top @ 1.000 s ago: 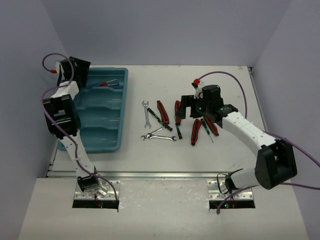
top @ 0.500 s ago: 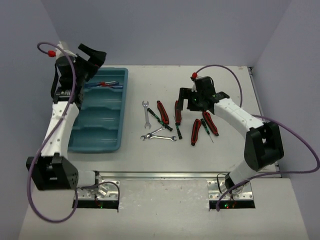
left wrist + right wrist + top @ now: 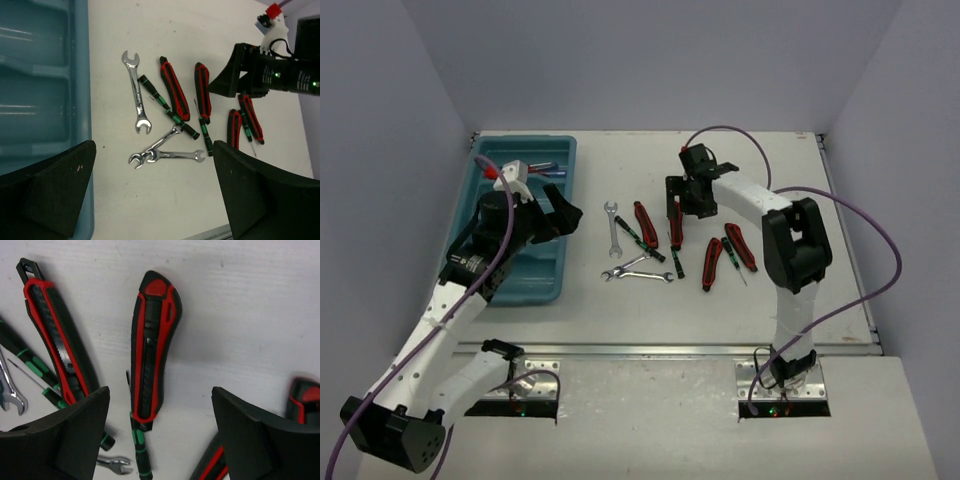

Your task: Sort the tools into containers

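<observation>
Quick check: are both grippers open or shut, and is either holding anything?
Left gripper: open, empty.
Right gripper: open, fingers either side of a red-black tool, not gripping it.

Loose tools [image 3: 710, 263] are lying beside a teal tray [image 3: 532, 288].
The tray is sitting flat on my left, its long compartments running crosswise. Blue and red handles [image 3: 540, 168], probably screwdrivers, are resting in its far compartment. To its right, one silver wrench [image 3: 136, 92] is lying alone and two more wrenches [image 3: 175, 155] are crossing. Four red-and-black handled tools [image 3: 152, 350] and several black-green screwdrivers [image 3: 150, 87] are lying flat nearby.
</observation>
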Motion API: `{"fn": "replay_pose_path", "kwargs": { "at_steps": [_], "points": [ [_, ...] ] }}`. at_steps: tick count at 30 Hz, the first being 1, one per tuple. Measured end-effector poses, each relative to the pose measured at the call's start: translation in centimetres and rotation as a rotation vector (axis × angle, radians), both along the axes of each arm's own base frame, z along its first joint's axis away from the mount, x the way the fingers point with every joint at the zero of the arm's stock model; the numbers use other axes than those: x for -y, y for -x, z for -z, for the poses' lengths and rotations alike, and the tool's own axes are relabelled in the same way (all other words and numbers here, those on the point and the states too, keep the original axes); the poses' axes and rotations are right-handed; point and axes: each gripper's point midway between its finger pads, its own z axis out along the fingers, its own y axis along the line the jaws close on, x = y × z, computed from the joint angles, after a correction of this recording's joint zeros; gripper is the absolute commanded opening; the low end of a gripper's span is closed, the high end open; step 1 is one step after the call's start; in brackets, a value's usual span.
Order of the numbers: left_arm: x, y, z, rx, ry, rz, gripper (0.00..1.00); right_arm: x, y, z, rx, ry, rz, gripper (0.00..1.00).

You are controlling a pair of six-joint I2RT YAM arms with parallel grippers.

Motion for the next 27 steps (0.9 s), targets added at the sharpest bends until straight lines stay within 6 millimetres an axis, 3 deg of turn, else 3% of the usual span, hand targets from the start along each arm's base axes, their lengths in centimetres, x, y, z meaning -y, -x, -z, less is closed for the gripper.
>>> {"fn": "replay_pose_path", "kwargs": {
  "at_steps": [5, 8, 11, 23, 27],
  "points": [
    [-1.2, 2.0, -0.3, 0.036, -0.087, 0.015, 1.00, -0.9, -0.6, 3.3, -0.059, 0.051, -0.021, 0.62],
    [-1.7, 2.7, 1.2, 0.031, -0.110, 0.015, 1.00, -0.9, -1.4, 4.8, -0.067, 0.086, -0.017, 0.51],
    [-1.8, 3.3, 2.5, 0.009, -0.127, 0.026, 1.00, -0.6, -2.0, 4.8, -0.052, 0.103, -0.004, 0.43],
    [-0.9, 3.2, 3.7, -0.018, -0.130, 0.087, 1.00, 0.0, -1.9, 4.9, -0.030, 0.117, 0.023, 0.12],
    [-1.0, 3.3, 3.7, -0.018, -0.132, 0.079, 1.00, 0.1, -1.5, 4.3, -0.036, 0.122, 0.003, 0.08]
  ]
}}
